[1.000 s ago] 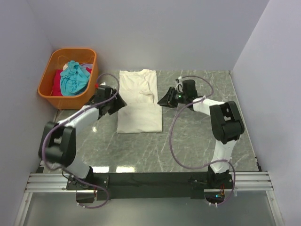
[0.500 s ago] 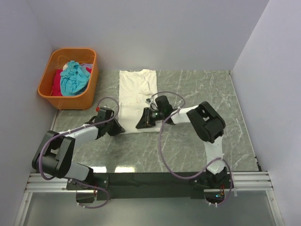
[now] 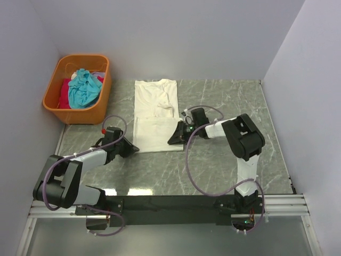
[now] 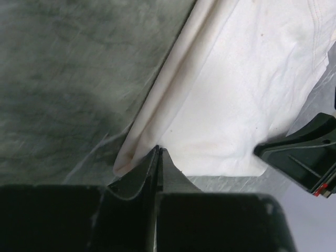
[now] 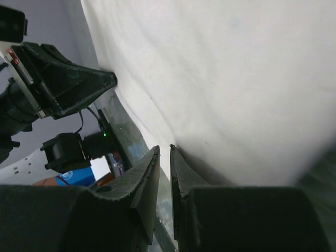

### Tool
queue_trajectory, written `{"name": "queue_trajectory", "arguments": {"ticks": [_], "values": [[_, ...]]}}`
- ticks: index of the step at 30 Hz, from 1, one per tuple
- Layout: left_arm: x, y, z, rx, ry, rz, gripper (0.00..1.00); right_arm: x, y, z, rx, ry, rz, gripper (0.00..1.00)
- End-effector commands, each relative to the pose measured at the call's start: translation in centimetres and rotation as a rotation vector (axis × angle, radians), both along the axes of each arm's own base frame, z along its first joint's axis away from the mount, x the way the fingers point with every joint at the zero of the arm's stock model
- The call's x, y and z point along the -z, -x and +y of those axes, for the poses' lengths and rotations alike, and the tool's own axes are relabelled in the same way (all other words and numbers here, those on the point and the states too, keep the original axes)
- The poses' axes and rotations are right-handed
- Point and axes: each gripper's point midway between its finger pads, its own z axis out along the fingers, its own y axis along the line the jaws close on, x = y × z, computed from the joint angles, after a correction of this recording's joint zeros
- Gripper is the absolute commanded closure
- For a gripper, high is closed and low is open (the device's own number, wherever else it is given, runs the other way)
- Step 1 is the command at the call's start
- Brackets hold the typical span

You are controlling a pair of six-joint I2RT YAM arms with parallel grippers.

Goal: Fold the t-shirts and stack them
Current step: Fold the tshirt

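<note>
A cream t-shirt [image 3: 155, 114] lies flat on the marble table, folded into a long strip running away from me. My left gripper [image 3: 132, 148] sits low at its near left corner. In the left wrist view its jaws [image 4: 159, 149] are pressed together right on the hem of the cream cloth [image 4: 236, 105]. My right gripper [image 3: 171, 140] is at the near right corner. Its jaws [image 5: 164, 148] stand almost together with the edge of the cream cloth [image 5: 236, 79] between them. A teal t-shirt [image 3: 84, 88] and a red t-shirt [image 3: 65, 93] lie bunched in the basket.
The orange plastic basket [image 3: 74, 114] stands at the back left, against the left wall. Grey walls close in the table on the left, back and right. Each wrist view shows the other gripper across the hem: the right gripper [image 4: 299, 152] and the left gripper [image 5: 68, 84].
Both arms came down from beside the shirt's middle to its near corners. The left gripper went from open to shut, and the right jaws narrowed onto the hem.
</note>
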Motion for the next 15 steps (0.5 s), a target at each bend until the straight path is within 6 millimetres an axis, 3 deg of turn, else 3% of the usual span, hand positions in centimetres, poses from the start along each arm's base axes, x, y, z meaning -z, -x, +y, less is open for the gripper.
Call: {"name": "queue_trajectory", "arguments": {"ticks": [1, 10, 13, 15], "values": [[1.8, 3.1, 1.0, -0.024, -0.013, 0.101, 0.95, 0.4, 0.6, -3.1, -0.003, 0.067, 0.019, 0.79], [1.2, 4.9, 1.1, -0.071, 0.044, 0.096, 0.94, 3.0, 2.6, -6.5, 0.02, 0.121, 0.153, 0.79], [0.1, 5.1, 0.5, -0.037, 0.066, 0.081, 0.88, 2.3, 2.2, -7.3, 0.026, 0.143, 0.108, 0.79], [-1.0, 4.6, 0.9, -0.033, 0.029, 0.043, 0.8, 0.6, 1.7, -7.6, 0.007, 0.167, 0.022, 0.79]]}}
